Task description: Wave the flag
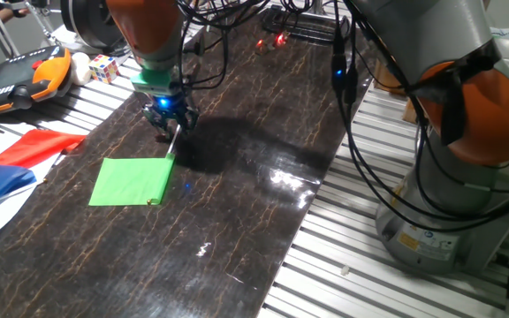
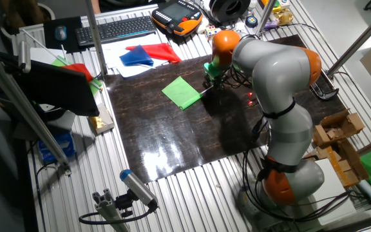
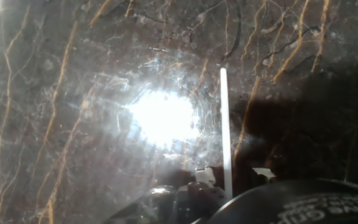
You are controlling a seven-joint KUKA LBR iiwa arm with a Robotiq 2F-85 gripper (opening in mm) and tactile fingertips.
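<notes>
Flag: we see it flat on the dark desk.
Fingers: we see them closing on its white stick.
Nearby: red cloth, blue cloth.

the arm was silver-grey with glossy orange joint bands, rounded and thick. black cables hung in loops along it. a teal-green collar sat above the small dark gripper, which glowed blue.

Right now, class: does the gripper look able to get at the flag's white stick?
Probably yes. The gripper is down at the stick, which runs between its fingers in the hand view. Nothing lies between them; the green flag lies flat on the table.
</notes>
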